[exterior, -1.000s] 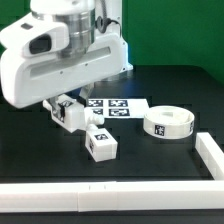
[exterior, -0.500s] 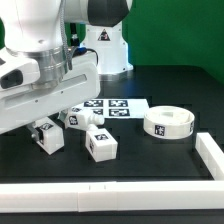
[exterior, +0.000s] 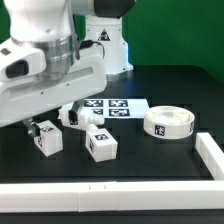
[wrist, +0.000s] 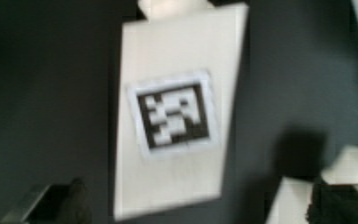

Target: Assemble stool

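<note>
Lift the released, wide-spread tool [wrist: 202, 198] squarely off the white blocky plastic stool leg [wrist: 176, 110] lying tag-up on the black bench [exterior: 150, 168]. Let it lie there without clenching it again; leave alone the round white disc seat [exterior: 167, 123], well apart.

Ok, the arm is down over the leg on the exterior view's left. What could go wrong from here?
1. The wrist view is blurred, so how squarely the leg sits between the open fingers is hard to judge. Lifting could knock it skewed.
2. A second leg lies close by. A sideways move may knock it.
3. The gripper fingers show only small in the exterior view, so contact can't be confirmed there.
</note>
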You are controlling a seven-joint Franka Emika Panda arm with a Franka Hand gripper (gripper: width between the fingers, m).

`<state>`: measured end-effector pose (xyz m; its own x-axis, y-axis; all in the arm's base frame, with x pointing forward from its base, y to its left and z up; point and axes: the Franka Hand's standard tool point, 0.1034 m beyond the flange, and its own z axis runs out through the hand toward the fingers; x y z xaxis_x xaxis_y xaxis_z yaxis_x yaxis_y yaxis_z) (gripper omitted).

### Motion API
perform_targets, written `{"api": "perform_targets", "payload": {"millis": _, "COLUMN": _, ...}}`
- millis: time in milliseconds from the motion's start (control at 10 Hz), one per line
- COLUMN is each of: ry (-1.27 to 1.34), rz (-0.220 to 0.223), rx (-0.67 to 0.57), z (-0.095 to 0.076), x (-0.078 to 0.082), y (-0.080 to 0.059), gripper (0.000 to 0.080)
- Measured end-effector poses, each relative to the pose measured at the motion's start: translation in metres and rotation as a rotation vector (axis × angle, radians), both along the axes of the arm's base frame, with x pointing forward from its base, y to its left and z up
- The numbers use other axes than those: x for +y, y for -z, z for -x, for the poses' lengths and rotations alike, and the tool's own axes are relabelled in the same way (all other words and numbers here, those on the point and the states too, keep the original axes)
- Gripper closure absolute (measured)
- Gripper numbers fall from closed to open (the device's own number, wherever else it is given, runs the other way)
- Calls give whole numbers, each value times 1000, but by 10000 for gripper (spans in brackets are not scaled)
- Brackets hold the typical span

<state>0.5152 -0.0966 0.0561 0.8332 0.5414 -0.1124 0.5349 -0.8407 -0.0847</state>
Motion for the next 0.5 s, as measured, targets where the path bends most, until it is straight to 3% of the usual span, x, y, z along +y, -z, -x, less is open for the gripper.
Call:
{"api": "perform_targets", "payload": {"millis": 200, "ry": 60, "rz": 11, "rx": 9, "z": -4, "x": 36, "y": -24, "gripper": 152}}
{"api": "perform_targets", "payload": {"millis": 400, "ry": 157, "rz": 30, "rx": 16, "z": 3, "x": 81, "y": -25, "gripper": 150}}
{"api": "perform_targets", "payload": {"millis": 500, "ry": 136, "rz": 27, "rx": 17, "z": 2, "x": 82, "y": -24, "gripper": 150}}
